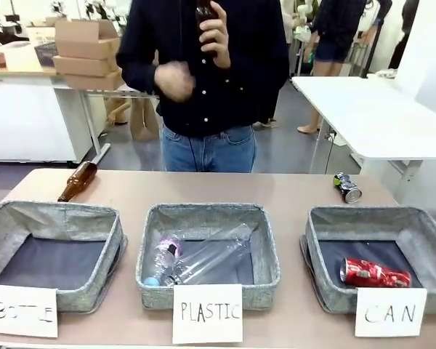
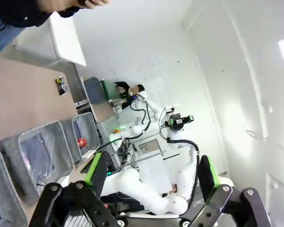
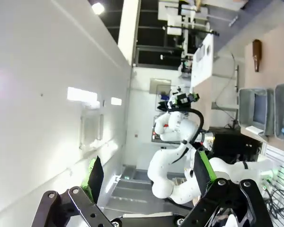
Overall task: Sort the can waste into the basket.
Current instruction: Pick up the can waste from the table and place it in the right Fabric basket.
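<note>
A shiny red can (image 1: 374,274) lies on its side inside the grey basket (image 1: 327,240) with the "CAN" card, at the right. A dark can with silver ends (image 1: 347,187) lies on the table behind that basket. In the left wrist view the dark can (image 2: 61,85) and the red can (image 2: 82,141) in its basket (image 2: 89,126) show far off. My left gripper (image 2: 151,175) is open and holds nothing, raised away from the table. My right gripper (image 3: 147,175) is open too, with nothing between its fingers.
The middle "PLASTIC" basket (image 1: 152,247) holds clear plastic bottles (image 1: 196,259). The left "BOTTLE" basket (image 1: 0,225) has nothing in it. A brown glass bottle (image 1: 78,181) lies on the table behind it. A person stands at the far side holding a dark bottle (image 1: 206,22).
</note>
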Tool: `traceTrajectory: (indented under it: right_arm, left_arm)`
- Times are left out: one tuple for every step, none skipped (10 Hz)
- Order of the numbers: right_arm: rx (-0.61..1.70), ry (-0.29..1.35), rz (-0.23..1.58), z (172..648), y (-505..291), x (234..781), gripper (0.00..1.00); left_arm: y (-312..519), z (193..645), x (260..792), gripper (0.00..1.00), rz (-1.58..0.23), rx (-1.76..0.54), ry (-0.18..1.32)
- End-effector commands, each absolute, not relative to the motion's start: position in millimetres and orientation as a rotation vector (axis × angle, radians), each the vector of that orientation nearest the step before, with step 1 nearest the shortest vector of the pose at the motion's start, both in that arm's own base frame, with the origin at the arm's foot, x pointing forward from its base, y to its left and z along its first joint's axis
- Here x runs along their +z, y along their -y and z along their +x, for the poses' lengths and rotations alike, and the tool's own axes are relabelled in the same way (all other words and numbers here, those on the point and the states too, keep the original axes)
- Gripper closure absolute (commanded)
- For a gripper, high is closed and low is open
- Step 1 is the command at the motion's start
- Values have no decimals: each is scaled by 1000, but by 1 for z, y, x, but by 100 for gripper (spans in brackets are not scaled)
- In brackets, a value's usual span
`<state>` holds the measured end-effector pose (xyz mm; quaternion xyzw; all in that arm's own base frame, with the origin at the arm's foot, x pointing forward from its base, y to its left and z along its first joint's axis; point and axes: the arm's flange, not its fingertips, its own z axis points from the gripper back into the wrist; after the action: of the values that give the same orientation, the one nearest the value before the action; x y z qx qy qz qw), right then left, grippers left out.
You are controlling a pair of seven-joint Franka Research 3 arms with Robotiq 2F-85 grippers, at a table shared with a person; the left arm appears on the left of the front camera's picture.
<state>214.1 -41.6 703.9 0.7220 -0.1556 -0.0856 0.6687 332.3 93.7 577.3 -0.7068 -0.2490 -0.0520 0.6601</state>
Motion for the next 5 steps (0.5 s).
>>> traceTrajectory:
  right_arm:
    - [-167, 301, 1610, 233, 15, 695, 0]
    - [-167, 301, 1610, 233, 15, 695, 0]
    - [-167, 301, 1610, 233, 15, 695, 0]
    - [-167, 301, 1610, 233, 15, 695, 0]
    - [-167, 301, 1610, 233, 15, 695, 0]
  left_arm:
    - [-65, 328, 613, 0, -1481, -134, 516]
    - [-65, 328, 613, 0, -1481, -134, 516]
    - [-65, 328, 613, 0, -1481, -134, 516]
    - [-65, 328, 613, 0, -1481, -134, 516]
    - [-65, 328, 613, 0, -1481, -134, 516]
